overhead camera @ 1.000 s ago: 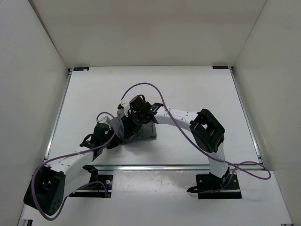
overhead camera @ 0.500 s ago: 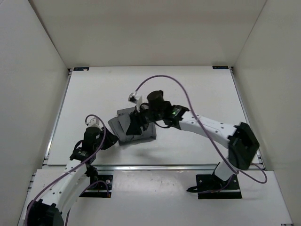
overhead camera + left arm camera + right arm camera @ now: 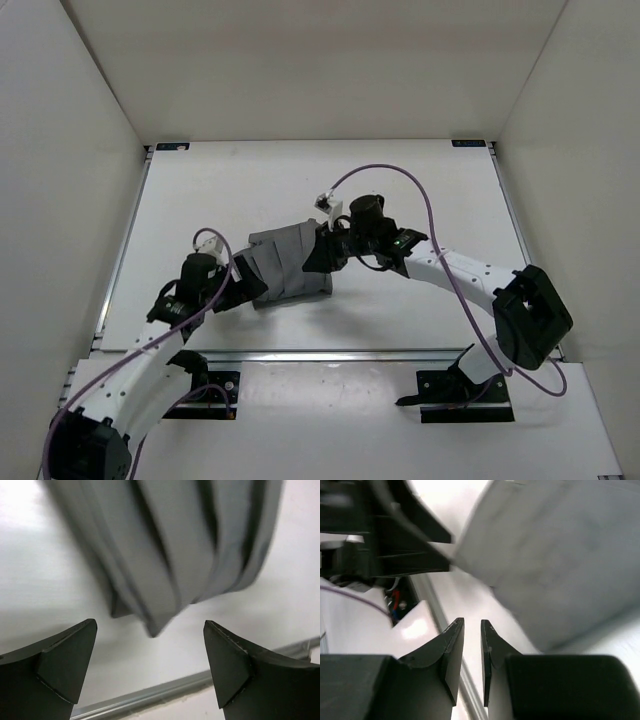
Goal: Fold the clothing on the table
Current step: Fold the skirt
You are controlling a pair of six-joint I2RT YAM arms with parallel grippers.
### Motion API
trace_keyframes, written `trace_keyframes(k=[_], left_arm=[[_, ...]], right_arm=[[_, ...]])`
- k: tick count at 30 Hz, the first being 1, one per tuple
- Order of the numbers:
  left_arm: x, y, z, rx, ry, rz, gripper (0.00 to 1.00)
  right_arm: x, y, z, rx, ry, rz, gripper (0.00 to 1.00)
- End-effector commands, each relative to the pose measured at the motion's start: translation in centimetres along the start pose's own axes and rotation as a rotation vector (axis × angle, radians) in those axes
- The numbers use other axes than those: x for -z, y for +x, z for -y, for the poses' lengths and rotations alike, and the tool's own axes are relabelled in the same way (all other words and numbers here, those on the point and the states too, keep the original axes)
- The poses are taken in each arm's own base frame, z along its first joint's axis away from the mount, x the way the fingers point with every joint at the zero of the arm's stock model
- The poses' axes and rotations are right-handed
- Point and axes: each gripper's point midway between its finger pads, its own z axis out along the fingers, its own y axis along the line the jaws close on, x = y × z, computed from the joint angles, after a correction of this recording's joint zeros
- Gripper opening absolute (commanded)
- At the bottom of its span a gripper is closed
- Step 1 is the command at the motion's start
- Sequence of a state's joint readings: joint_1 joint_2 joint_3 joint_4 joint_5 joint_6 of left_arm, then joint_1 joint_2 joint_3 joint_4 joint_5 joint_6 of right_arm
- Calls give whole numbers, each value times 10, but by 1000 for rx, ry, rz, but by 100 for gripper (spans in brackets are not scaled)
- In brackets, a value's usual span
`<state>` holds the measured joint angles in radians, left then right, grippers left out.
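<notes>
The left gripper [image 3: 150, 625] stands wide open, its two dark fingertips [image 3: 67, 655] well apart with nothing between them, low over the table [image 3: 45, 585] at the near left corner of the clothing [image 3: 175, 545]. In its wrist view the folded grey pleats end in a point just ahead of the gap, and one metal rail [image 3: 150, 694] runs across below. The right gripper [image 3: 472, 625] is nearly closed: its two fingers [image 3: 447, 655] leave only a thin slit, and no cloth sits in it. The grey fabric [image 3: 560, 555] lies just beyond those tips, blurred. From above, one skirt [image 3: 290, 265] lies on the white table [image 3: 420, 190] as a compact, roughly rectangular bundle near the middle. The left gripper [image 3: 245, 283] is at its left edge and the right gripper [image 3: 318, 255] at its right edge. Two arms reach in from the near side, each trailing one purple cable [image 3: 400, 172].
</notes>
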<state>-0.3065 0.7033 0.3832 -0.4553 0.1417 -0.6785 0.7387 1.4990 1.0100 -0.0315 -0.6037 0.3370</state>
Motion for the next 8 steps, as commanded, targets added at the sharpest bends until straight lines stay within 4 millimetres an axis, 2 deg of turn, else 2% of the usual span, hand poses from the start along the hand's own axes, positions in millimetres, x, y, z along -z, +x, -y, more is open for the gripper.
trace_keyframes(k=[1,4,6,8], left_arm=[[12,-23,40,-138,90,-13,98],[13,-29,46,-173,111,-27,99],[14,-28,46,-199,96,-41,99],[14,-26,40,-215,65,-71,99]], right_arm=[[26,-23,18,11,51,100,17],[40,-19,35,-13,96,121,19],[46,-8,50,-24,152,91,19],[48,-10,58,-11,199,84,24]])
